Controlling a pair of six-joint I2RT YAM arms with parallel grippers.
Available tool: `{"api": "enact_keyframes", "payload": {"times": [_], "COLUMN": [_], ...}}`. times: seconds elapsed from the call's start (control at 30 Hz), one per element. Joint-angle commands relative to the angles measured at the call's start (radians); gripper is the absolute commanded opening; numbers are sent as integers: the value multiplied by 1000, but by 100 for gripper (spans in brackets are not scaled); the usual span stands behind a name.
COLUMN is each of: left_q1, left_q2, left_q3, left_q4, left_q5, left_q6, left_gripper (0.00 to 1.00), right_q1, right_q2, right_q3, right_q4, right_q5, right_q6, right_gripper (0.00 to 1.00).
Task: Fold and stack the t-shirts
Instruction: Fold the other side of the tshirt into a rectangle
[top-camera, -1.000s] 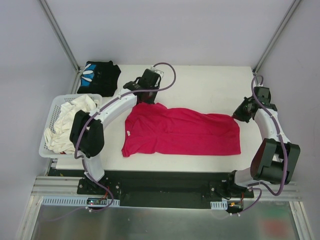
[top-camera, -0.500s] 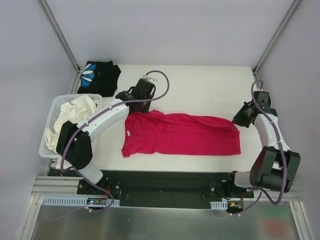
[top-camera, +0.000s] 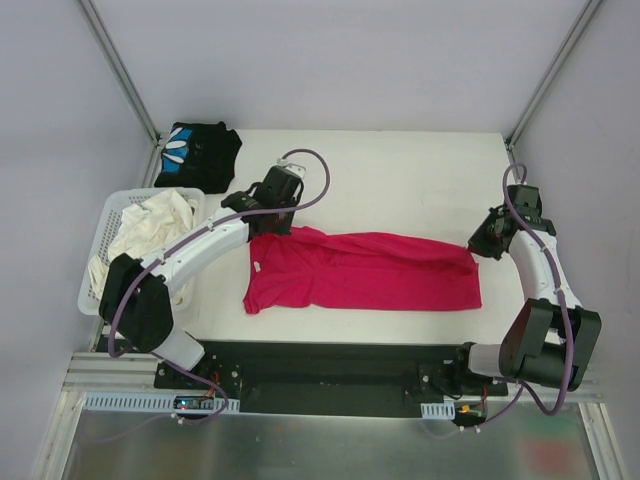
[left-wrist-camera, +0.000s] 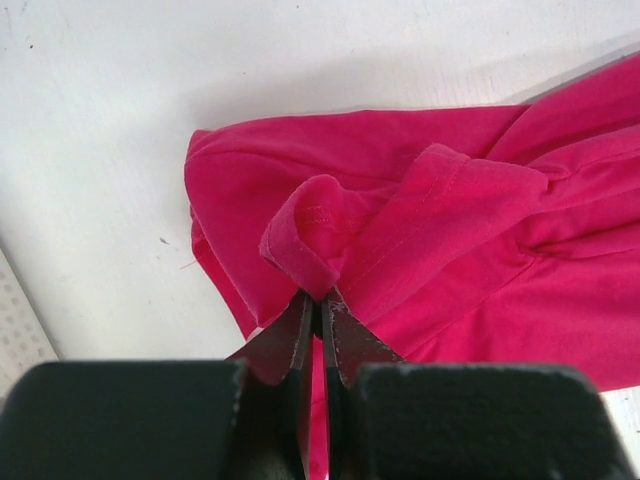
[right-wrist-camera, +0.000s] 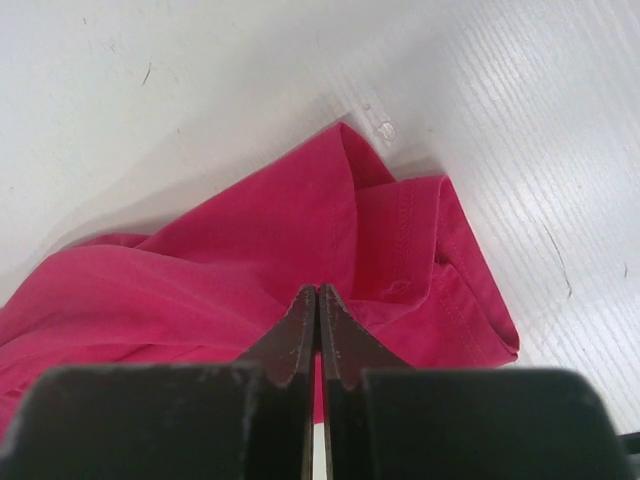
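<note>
Reaching outstretched, left pincer (left-wrist-camera: 318, 300) and right pincer (right-wrist-camera: 317, 292) gripping magenta t-shirt (top-camera: 370, 270)

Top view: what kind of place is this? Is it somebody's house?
Probably a robot lab bench, not a house: two robot arms bolted to a white table, bare walls, metal frame posts.

- Left arm (top-camera: 205, 243): white, rounded link shells between bulky black joint housings (top-camera: 140, 312).
- Right arm (top-camera: 540, 262): the same white shells and black joints.
- A thin purple cable (top-camera: 302, 152) runs along each arm, with a loop near the wrist.
- Bases (top-camera: 182, 371): black, bolted to a black plate.
- Left gripper (left-wrist-camera: 318, 300) and right gripper (right-wrist-camera: 318, 292): matte black blocky bodies with dark wedge-shaped fingers tapering to thin tips.
</note>
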Motion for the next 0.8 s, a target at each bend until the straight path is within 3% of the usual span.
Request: {"api": "enact_keyframes", "payload": {"times": [0.0,0.77], "left_q1": [-10,-22], "left_q2": [-48,-174], "left_q3": [-12,-103], "left_q4": [-10,-64], "left_q5": [-29,14], "left_q6": [-14,-69], "left_gripper": [0,0], "right_q1": [1,-7], "right_q2": [-28,-2], "right_q3": [14,11], "right_q4": [-38,-55], "right_q5": [47,74], "right_q6": [-20,-30], "right_gripper": [1,1]}}
